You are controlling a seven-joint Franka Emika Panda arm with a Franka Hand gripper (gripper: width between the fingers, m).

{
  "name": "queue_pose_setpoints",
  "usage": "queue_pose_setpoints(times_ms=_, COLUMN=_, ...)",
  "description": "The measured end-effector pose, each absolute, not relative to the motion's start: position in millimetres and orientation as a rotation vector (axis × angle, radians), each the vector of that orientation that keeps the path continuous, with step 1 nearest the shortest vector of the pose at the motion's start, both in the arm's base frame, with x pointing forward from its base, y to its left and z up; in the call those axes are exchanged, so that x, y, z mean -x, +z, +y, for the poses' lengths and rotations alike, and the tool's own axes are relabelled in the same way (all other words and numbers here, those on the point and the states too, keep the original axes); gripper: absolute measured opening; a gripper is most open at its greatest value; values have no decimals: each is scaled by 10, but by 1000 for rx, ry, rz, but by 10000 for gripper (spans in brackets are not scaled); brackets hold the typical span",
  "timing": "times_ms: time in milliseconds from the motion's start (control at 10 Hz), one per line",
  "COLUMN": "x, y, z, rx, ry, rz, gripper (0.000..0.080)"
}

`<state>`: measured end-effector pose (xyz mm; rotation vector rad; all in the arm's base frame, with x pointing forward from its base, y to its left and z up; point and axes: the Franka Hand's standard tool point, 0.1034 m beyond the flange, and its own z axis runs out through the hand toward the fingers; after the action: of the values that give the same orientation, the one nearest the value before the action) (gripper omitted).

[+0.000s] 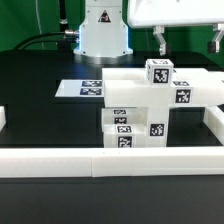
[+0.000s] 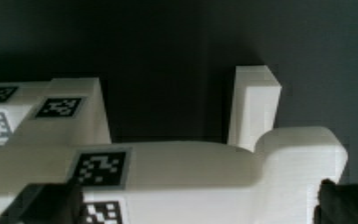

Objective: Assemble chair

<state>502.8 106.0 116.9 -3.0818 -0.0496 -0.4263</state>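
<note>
The chair parts (image 1: 150, 108) sit stacked and joined in the middle of the black table: glossy white blocks and panels with black-and-white tags. A small tagged block (image 1: 157, 72) stands on top of them. My gripper (image 1: 188, 44) hangs above their right end, open and empty, its fingers wide apart. In the wrist view the gripper (image 2: 194, 206) has a broad white tagged part (image 2: 211, 170) below and between its dark fingertips (image 2: 44, 204). A narrow white post (image 2: 254, 105) stands beyond that part, and a tagged panel (image 2: 43, 115) lies beside it.
The marker board (image 1: 85, 88) lies flat behind the parts, toward the exterior view's left. Long plain white border rails run along the front (image 1: 110, 160) and the right side (image 1: 216, 128). A short rail end (image 1: 3, 120) shows at the left edge. The robot base (image 1: 103, 30) stands at the back.
</note>
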Motion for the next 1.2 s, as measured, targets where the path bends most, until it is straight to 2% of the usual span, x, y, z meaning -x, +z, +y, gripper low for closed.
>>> queue_pose_setpoints(times_ms=400, x=-4886, y=980, z=934, rx=3112, ry=-449, rz=-184, gripper=649)
queue_pose_setpoints(times_ms=700, x=-4782, y=808, z=987, rx=3130, ry=-144, rz=-124, gripper=649)
queue_pose_setpoints(times_ms=900, x=-4766, y=824, z=1017, rx=3121, ry=69, rz=-119, gripper=649)
queue_pose_setpoints(times_ms=1000, x=-4770, y=811, z=1013, rx=3116, ry=129, rz=-118, gripper=649)
queue_pose_setpoints(times_ms=1200, x=-4745, y=718, z=962, rx=3129, ry=84, rz=-123, gripper=649)
